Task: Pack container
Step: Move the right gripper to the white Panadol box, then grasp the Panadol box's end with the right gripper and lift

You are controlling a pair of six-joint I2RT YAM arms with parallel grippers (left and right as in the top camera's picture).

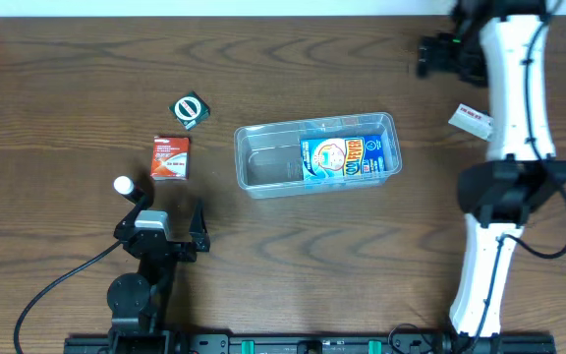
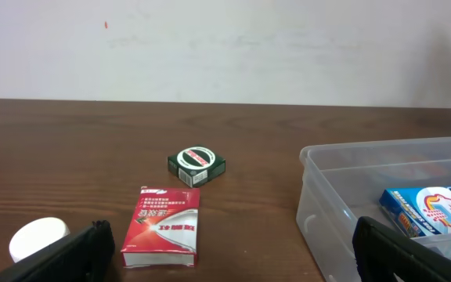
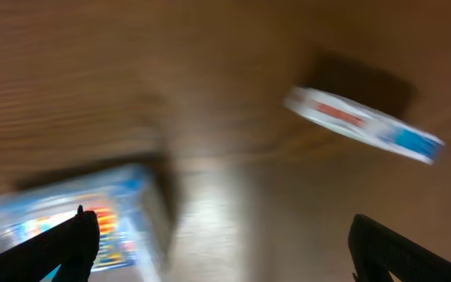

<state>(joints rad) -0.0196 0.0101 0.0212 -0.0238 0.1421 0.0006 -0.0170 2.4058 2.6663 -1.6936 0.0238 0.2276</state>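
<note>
Wide and empty, the right gripper [image 3: 221,231] should centre squarely over the small white packet [image 3: 362,124] before closing, then head for the container [image 1: 254,187].

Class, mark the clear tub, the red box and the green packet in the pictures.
clear tub [image 1: 263,169]: overhead view, bare floor at left end.
red box [image 2: 165,223]: left wrist view, middle of top face.
green packet [image 2: 196,160]: left wrist view, round label on top.

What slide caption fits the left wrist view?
Open left claw faces red box, green packet and clear container holding a blue packet.
</note>
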